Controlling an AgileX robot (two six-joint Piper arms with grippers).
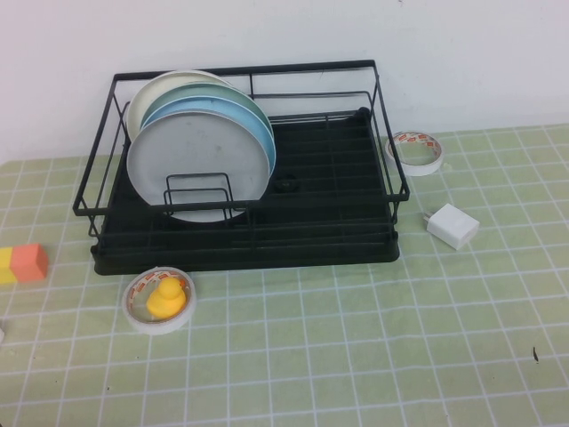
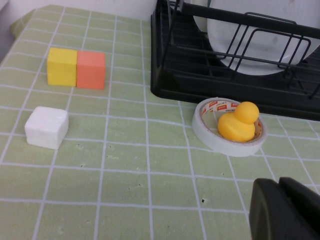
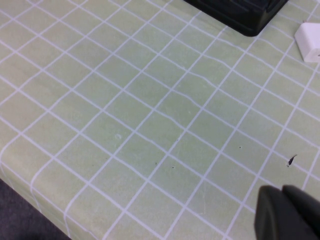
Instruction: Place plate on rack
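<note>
The pale grey plate (image 1: 200, 165) stands upright at the front of the stack in the black wire rack (image 1: 320, 240), leaning on a light blue plate (image 1: 253, 124), a pale green one and a cream one behind. In the left wrist view its lower part (image 2: 250, 45) shows behind the rack's wire (image 2: 280, 95). Neither arm shows in the high view. My left gripper (image 2: 282, 207) is shut and empty above the mat near the rack's front left. My right gripper (image 3: 285, 212) is shut and empty above the mat in front of the rack's right corner (image 3: 245, 15).
A tape roll (image 1: 158, 300) with a yellow duck (image 1: 165, 296) inside lies before the rack. An orange and yellow block (image 1: 22, 263) and a white cube (image 2: 46, 127) lie left. Another tape roll (image 1: 416, 151) and a white charger (image 1: 452, 225) lie right.
</note>
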